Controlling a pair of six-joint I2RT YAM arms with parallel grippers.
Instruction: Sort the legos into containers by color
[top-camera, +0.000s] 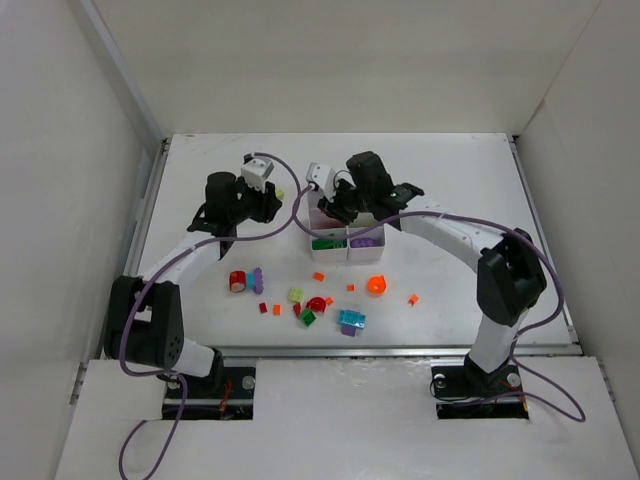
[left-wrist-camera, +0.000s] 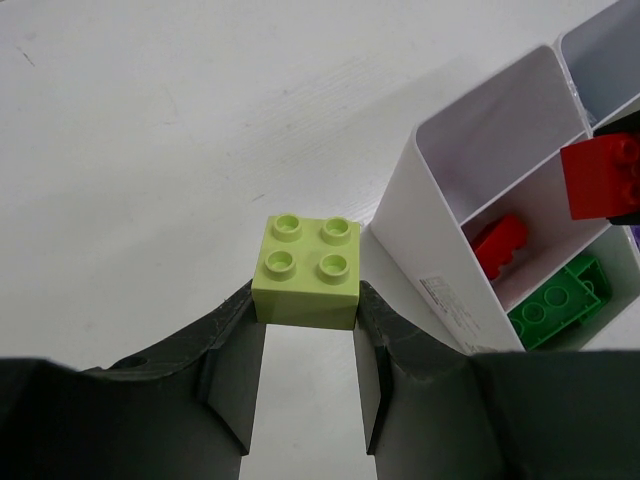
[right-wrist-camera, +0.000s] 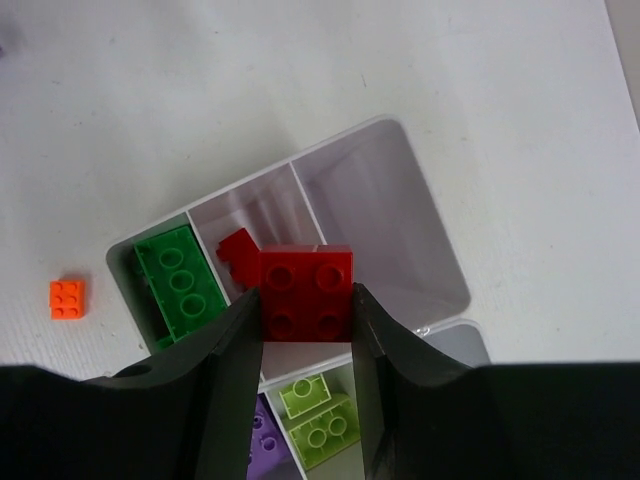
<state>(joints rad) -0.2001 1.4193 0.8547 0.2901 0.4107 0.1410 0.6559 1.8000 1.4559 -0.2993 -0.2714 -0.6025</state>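
My left gripper (left-wrist-camera: 306, 300) is shut on a yellow-green two-by-two lego (left-wrist-camera: 307, 272), studs up, held above bare table just left of the white containers tray (left-wrist-camera: 450, 190). My right gripper (right-wrist-camera: 305, 300) is shut on a red two-by-two lego (right-wrist-camera: 306, 295) and hangs over the tray's (right-wrist-camera: 380, 200) middle compartment, where a small red piece (right-wrist-camera: 238, 250) lies. A green brick (right-wrist-camera: 180, 285) fills the compartment beside it. Yellow-green bricks (right-wrist-camera: 318, 415) and a purple one (right-wrist-camera: 262, 440) lie in the other row. From above, only the right gripper sits at the tray (top-camera: 347, 250).
Loose legos lie scattered in front of the tray: a red and purple cluster (top-camera: 245, 281), an orange dome (top-camera: 376, 286), a cyan brick (top-camera: 351, 320), a green piece (top-camera: 308, 317) and several tiny orange bits. One small orange brick (right-wrist-camera: 67, 298) lies beside the tray.
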